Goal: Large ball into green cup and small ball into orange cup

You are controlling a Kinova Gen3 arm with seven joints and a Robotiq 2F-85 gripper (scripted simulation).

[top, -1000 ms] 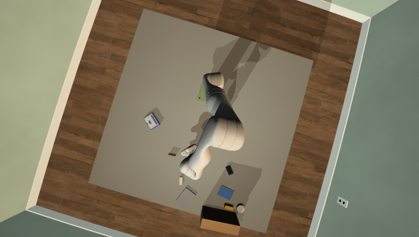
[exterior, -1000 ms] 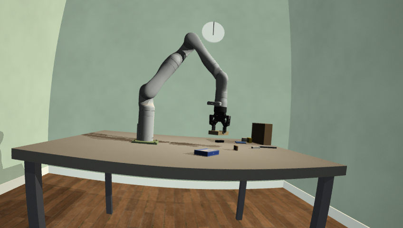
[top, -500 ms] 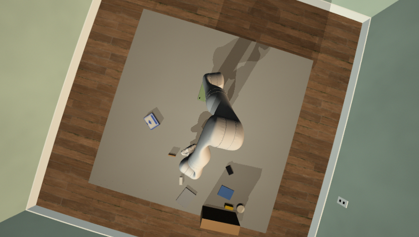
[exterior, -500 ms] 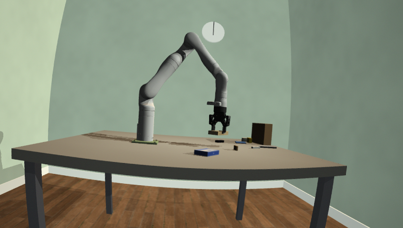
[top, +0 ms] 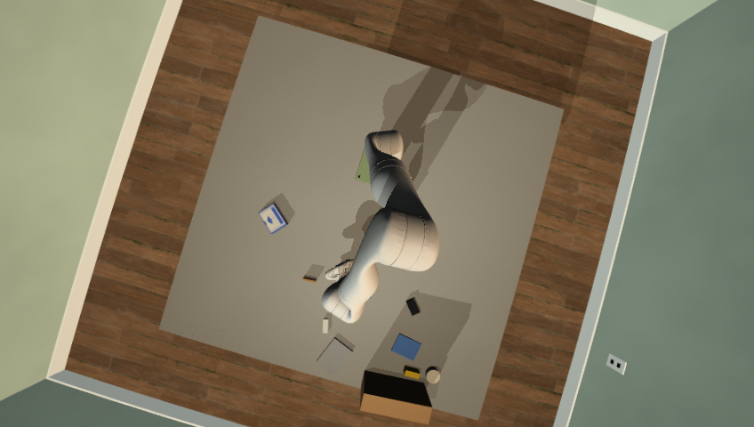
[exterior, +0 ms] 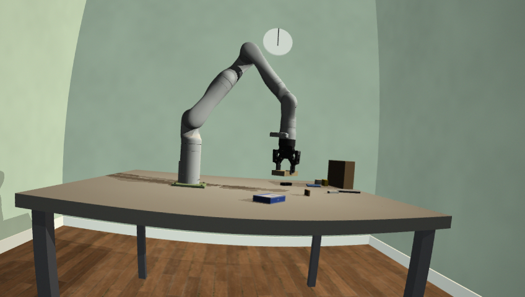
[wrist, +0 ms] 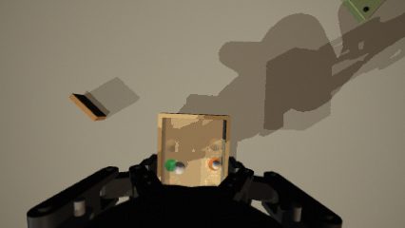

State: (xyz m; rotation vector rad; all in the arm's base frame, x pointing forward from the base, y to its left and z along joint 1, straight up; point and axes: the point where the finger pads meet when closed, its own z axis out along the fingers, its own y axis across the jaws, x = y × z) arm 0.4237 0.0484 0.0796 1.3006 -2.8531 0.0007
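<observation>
My gripper [wrist: 193,164] is shut on the covered wooden puzzle [wrist: 194,148] and holds it in the air above the table; in the side view the puzzle [exterior: 284,172] hangs under the gripper [exterior: 285,161]. In the wrist view a grey ball [wrist: 179,167] sits at the right edge of the green cup [wrist: 169,165]. Another grey ball [wrist: 216,164] sits in the orange cup [wrist: 214,163]. I cannot tell which ball is larger. In the overhead view the arm hides the puzzle.
A small orange and black block [wrist: 88,106] lies left of the puzzle. On the table are a blue box [exterior: 269,198], a dark brown box [exterior: 341,174], a blue pad [top: 406,346], a grey sheet [top: 335,354] [exterior: 343,191], a black block [top: 413,305] and a small white block.
</observation>
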